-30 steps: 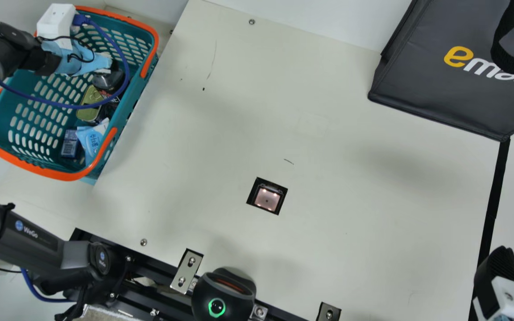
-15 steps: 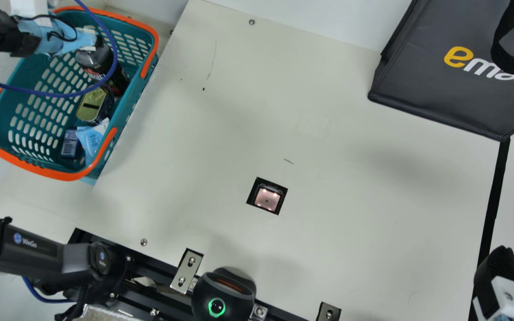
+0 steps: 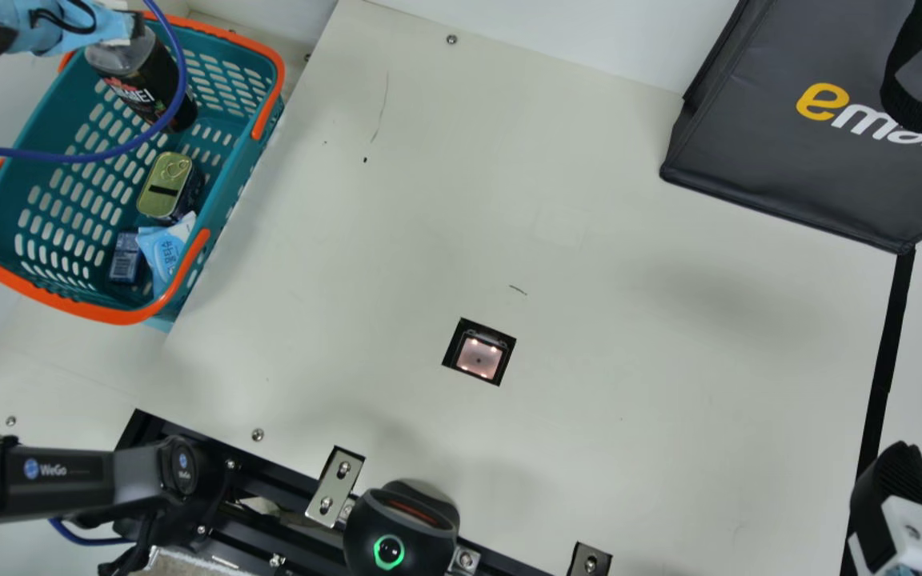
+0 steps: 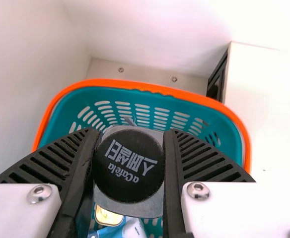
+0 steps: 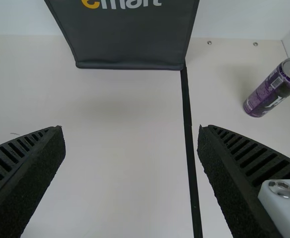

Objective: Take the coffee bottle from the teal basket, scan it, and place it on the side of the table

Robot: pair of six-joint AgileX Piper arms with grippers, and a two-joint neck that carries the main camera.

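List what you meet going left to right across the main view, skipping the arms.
Teal basket → black device with a green light ring → lit scanner window → dark bag.

A bag (dark) and purple can stand apart.

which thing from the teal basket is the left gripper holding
The coffee bottle, black cap in the left gripper; the tin, dark blue box and light blue packet lie ungripped in the basket.
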